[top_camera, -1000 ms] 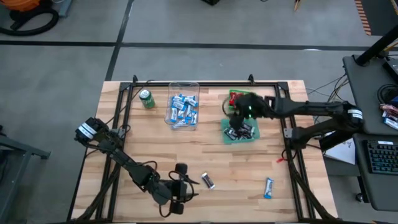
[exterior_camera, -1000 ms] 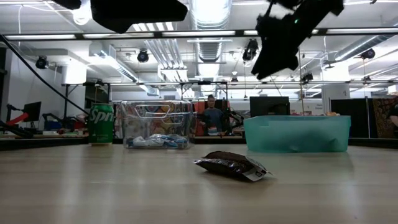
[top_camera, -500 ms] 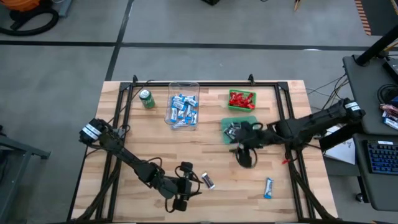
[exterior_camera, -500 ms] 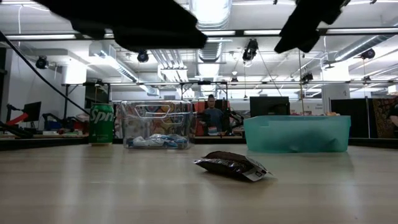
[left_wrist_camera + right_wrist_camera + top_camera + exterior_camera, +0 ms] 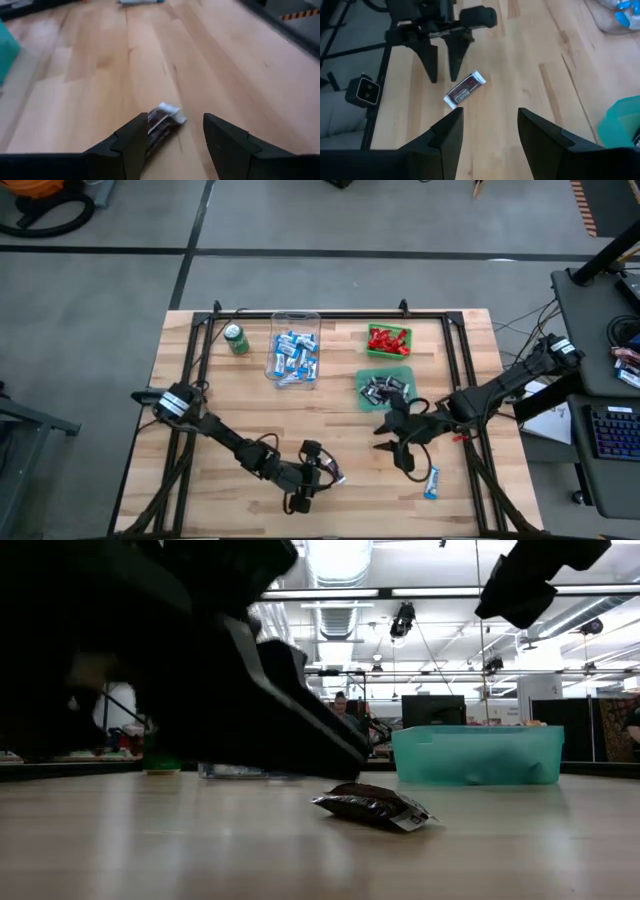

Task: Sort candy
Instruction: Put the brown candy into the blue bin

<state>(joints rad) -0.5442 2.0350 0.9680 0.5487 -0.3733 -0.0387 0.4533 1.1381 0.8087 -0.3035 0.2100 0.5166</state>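
A black-and-silver candy [image 5: 337,477] lies flat on the wooden table near its front edge; it also shows in the low view [image 5: 372,805]. My left gripper [image 5: 320,479] is open and low, just left of this candy [image 5: 162,124]. Its tips [image 5: 175,137] stand a little above the candy, clear of it. My right gripper [image 5: 396,452] hangs open above the table right of the candy [image 5: 464,90], with nothing between its fingers [image 5: 451,131]. A blue-and-white candy [image 5: 431,480] lies farther right.
At the back stand a green can [image 5: 236,338], a clear box [image 5: 295,348] of blue-and-white candy, a small green tray [image 5: 388,340] of red candy and a teal tray [image 5: 386,390] of black-and-silver candy. Bare wood lies between the trays and the loose candy.
My left gripper has sunk and gone toward the table's right, nearing the black-and-silver candy. My right gripper has swung from above the trays toward the table's near edge. Both have stayed open, and the candy has not moved.
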